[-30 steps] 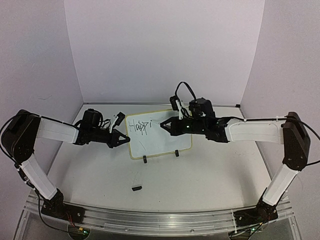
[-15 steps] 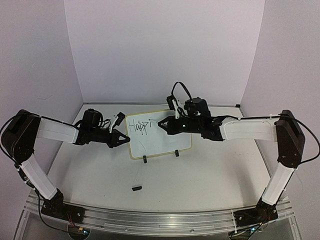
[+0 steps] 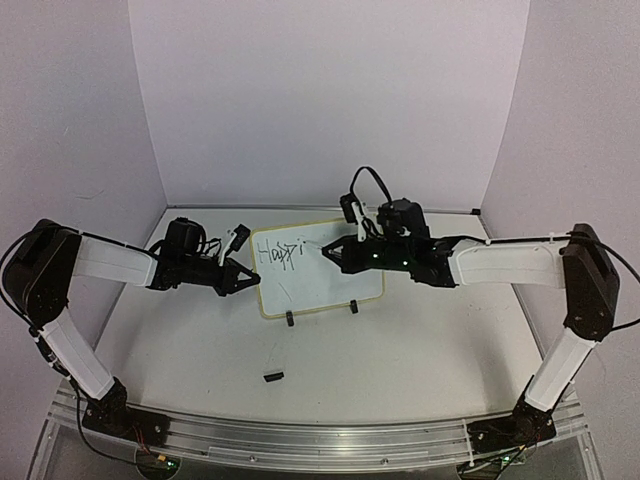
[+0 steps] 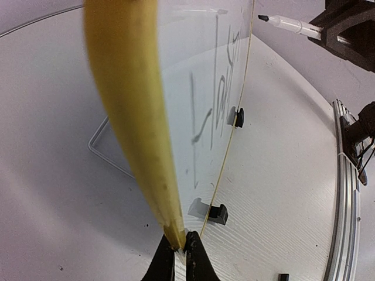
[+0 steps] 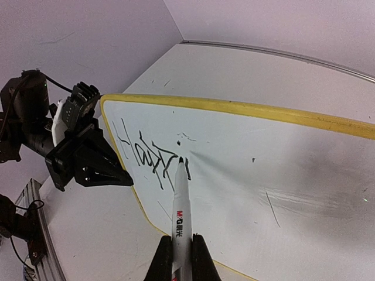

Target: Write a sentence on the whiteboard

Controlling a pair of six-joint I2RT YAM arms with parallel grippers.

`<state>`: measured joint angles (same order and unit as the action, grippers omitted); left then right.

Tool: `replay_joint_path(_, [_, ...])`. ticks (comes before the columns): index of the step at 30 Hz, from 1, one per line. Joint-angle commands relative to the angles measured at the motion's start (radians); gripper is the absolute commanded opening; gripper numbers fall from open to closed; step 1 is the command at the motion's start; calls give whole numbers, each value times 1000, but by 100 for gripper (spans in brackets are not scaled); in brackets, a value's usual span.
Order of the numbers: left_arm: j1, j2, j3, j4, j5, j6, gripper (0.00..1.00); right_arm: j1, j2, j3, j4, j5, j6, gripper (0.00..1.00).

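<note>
The whiteboard (image 3: pixel 322 283), white with a pale yellow rim, stands tilted on two black clip feet at mid-table. Black marker letters reading "Happi" (image 3: pixel 279 254) sit at its upper left; they also show in the right wrist view (image 5: pixel 149 161). My left gripper (image 3: pixel 246 279) is shut on the board's left rim (image 4: pixel 132 117). My right gripper (image 3: pixel 340 254) is shut on a white marker (image 5: pixel 180 219), its black tip close to the board just right of the last letter. The marker also shows in the left wrist view (image 4: pixel 287 24).
A small black cap-like piece (image 3: pixel 272 376) lies on the table in front of the board. A metal rail (image 3: pixel 300 440) runs along the near edge. Lilac walls close the back and sides.
My right gripper moved up and left with the marker, then came back right and down. The letter "i" got its dot. The left arm has not moved.
</note>
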<state>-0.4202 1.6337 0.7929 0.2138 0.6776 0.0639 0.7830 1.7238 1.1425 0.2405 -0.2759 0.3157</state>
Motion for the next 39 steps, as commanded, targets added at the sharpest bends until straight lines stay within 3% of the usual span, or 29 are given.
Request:
replay_joint_path(1, [0, 4, 31, -42, -106, 38, 0, -4, -9, -4, 34, 26, -2, 0])
replay_joint_path(14, [0, 4, 35, -47, -107, 40, 0, -4, 48, 25, 20, 73, -2, 0])
replay_joint_path(24, [0, 4, 33, -44, -107, 39, 0, -4, 25, -35, 11, 59, 32, 0])
replay_joint_path(39, [-1, 2, 35, -48, -108, 39, 0, -4, 4, 1, 74, 72, 20, 0])
